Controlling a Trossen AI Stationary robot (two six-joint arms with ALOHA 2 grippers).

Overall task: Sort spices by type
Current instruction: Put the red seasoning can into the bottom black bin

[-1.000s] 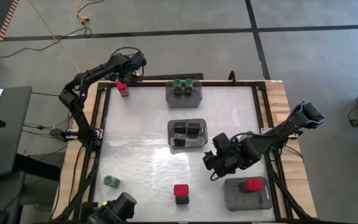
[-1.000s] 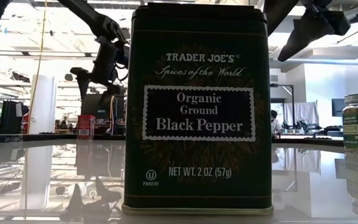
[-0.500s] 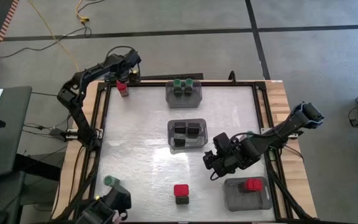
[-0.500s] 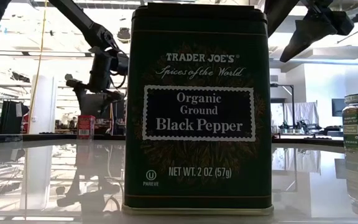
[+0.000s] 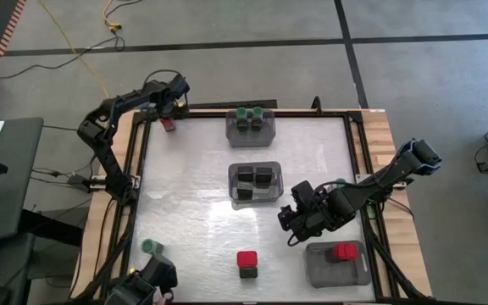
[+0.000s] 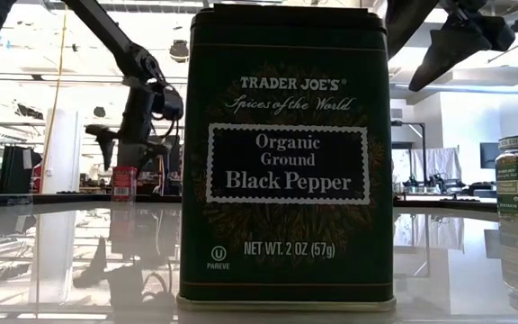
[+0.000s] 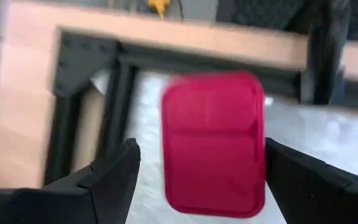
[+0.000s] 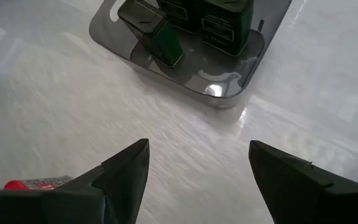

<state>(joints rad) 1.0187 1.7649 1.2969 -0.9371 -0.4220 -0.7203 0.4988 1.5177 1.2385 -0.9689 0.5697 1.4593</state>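
White and glossy, the desk point(image 5: 193, 195) sits in a dark frame on a wooden base, with grey floor beyond it. I take the translucent grey bin at the desk's middle point(image 5: 256, 183), holding dark green spice tins point(image 5: 254, 176) with black caps, as my landmark.

Nearest the low camera, on the desk's front edge, stands a dark square tin labelled black pepper with a red cap point(image 5: 246, 263), filling most of that view point(image 6: 286, 157). It is in front of the middle bin, well apart from it. A dark jar with a round green cap point(image 5: 150, 247) stands at the front left of that bin, near the desk's corner. To the front right of the middle bin lies another translucent grey bin point(image 5: 337, 264) with a red-capped tin point(image 5: 345, 252) inside.

The right gripper point(image 5: 288, 222) hovers just to the front right of the middle bin, between it and the red-cap bin. Its fingers point(image 8: 126, 171) are spread with nothing between them, bare desk below.

Behind the middle bin, at the far edge, a third grey bin point(image 5: 252, 125) holds green-capped jars point(image 5: 249, 113).

Far left of the middle bin, at the desk's back corner, the left gripper point(image 5: 169, 108) hangs over a small tin with a square red cap point(image 5: 168, 124). Its fingers point(image 7: 107, 180) stand apart on either side of the red cap point(image 7: 214, 143), not gripping it.
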